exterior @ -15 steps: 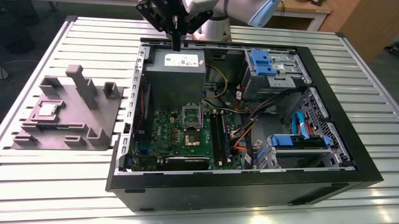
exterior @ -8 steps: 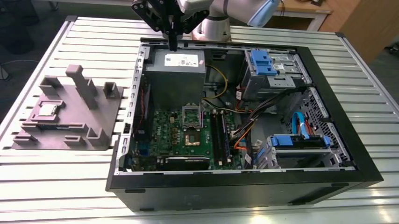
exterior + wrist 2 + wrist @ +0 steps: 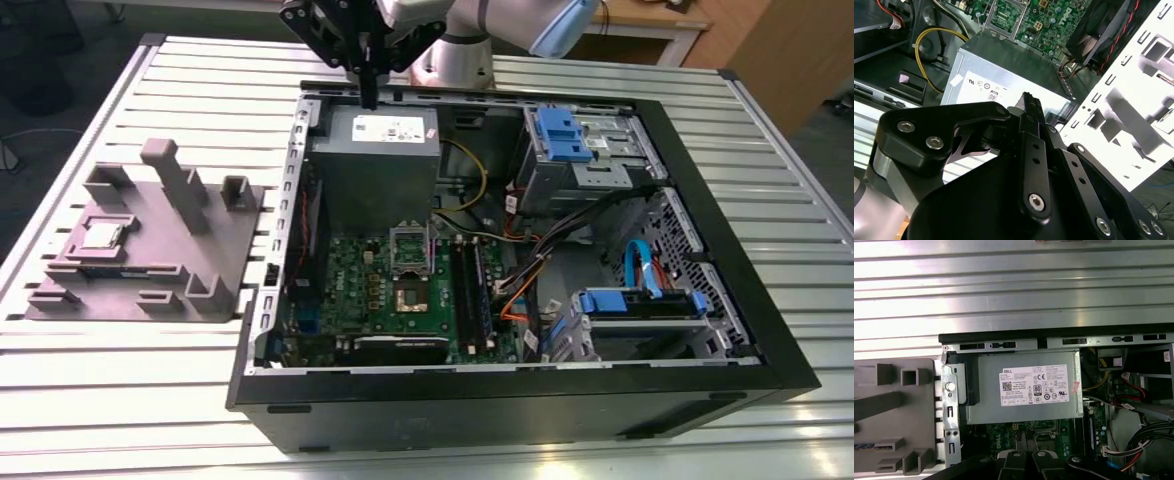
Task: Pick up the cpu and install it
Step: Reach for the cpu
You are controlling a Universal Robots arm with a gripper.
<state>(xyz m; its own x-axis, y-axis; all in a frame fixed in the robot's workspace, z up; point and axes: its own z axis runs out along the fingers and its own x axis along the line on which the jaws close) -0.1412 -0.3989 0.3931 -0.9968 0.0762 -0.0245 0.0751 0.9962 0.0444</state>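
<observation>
The cpu is a tiny flat chip, light and stiff, but I'd guess fragile underneath and slick on top, so pinch it by two opposite edges. It sits on the grey fixture at the exterior view's left, outside the case. The gripper hangs well apart from it over the far psu, jaws pinched together on nothing.

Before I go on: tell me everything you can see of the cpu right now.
The cpu is a small flat square chip, silvery-grey metal top with a pale rim. It lies flat, top up, in a recess of the grey holder on the slatted table, to the exterior view's left of the open computer case. Nothing touches it but the holder; the gripper hangs apart from it, over the grey box inside the case.
</observation>
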